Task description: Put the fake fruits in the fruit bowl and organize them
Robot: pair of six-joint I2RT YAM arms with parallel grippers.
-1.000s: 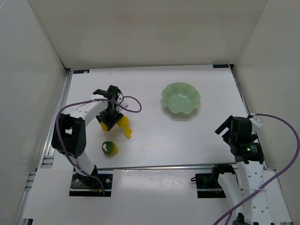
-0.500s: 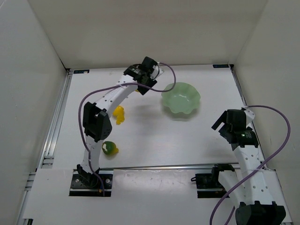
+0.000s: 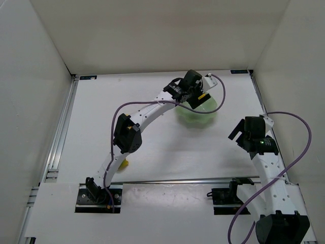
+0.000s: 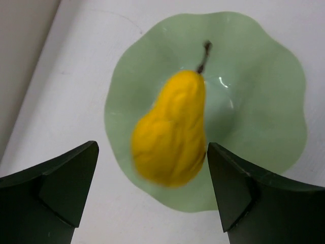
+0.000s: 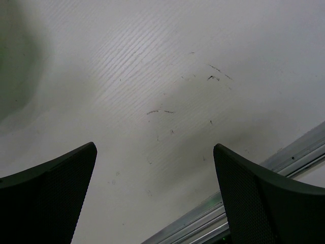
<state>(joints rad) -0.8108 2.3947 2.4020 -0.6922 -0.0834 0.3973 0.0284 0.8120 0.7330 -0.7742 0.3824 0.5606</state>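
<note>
Our left gripper (image 4: 152,147) hangs with its jaws spread wide, clasping nothing. Between them in the wrist view is the yellow pear (image 4: 170,132), stem pointing away and its outline blurred. A gap shows on its left side. It lies over the hollow of the fruit bowl (image 4: 264,101), though we cannot tell whether it rests there. Our right gripper (image 5: 155,147) is likewise spread apart above the bare table (image 5: 152,76), well away from the bowl. A yellow scrap (image 3: 123,163) peeks from under the left arm. We cannot tell which fruit it is.
</note>
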